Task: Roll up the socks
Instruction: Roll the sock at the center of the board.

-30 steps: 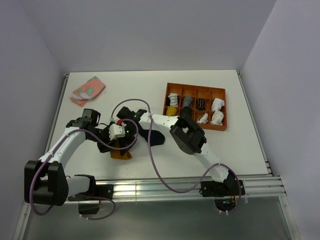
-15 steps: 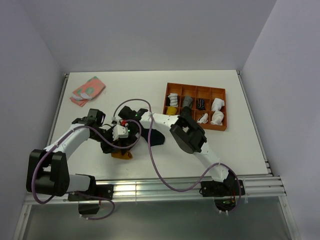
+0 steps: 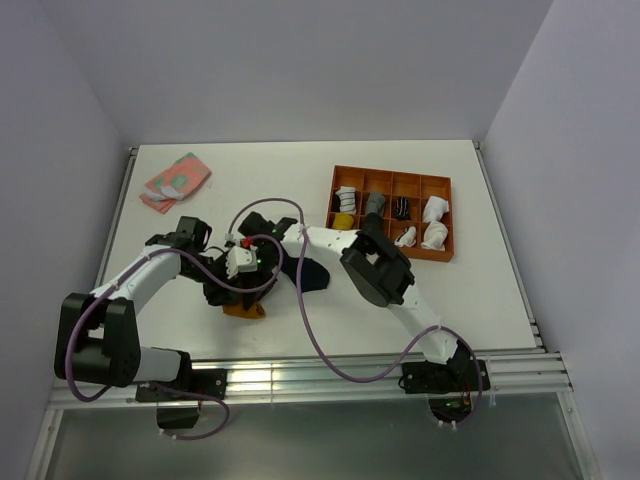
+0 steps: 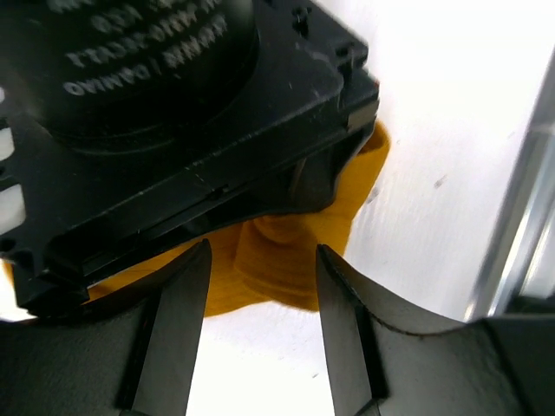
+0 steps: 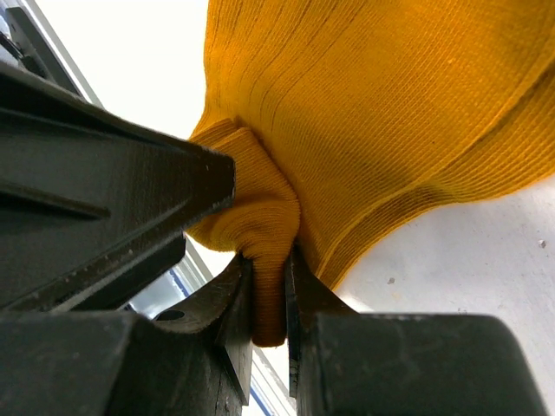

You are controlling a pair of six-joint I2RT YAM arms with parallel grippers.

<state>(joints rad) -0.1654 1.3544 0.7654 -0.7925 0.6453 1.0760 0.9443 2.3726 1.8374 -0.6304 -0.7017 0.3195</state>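
The mustard-orange sock (image 3: pixel 243 309) lies bunched on the table near the front, with the dark navy sock (image 3: pixel 311 273) to its right. My right gripper (image 5: pixel 269 270) is shut on a raised fold of the mustard sock (image 5: pixel 364 104). My left gripper (image 4: pixel 262 260) is open. Its fingers (image 4: pixel 178 329) stand either side of the sock's edge, just short of the pinched mustard fold (image 4: pixel 290 260). The right gripper's black body (image 4: pixel 173 130) fills the top of the left wrist view. From above, both grippers (image 3: pixel 232 285) crowd over the mustard sock and hide most of it.
An orange compartment tray (image 3: pixel 441 257) holding rolled socks stands at the back right. A pink-and-green folded cloth (image 3: pixel 175 181) lies at the back left. Purple cables (image 3: pixel 300 300) loop over both arms. The table's metal front rail (image 3: pixel 350 372) runs close in front of the socks.
My left arm has swung rightward and brought its gripper closer to the mustard sock, its jaws narrowing slightly. The right gripper has kept its pinch in place.
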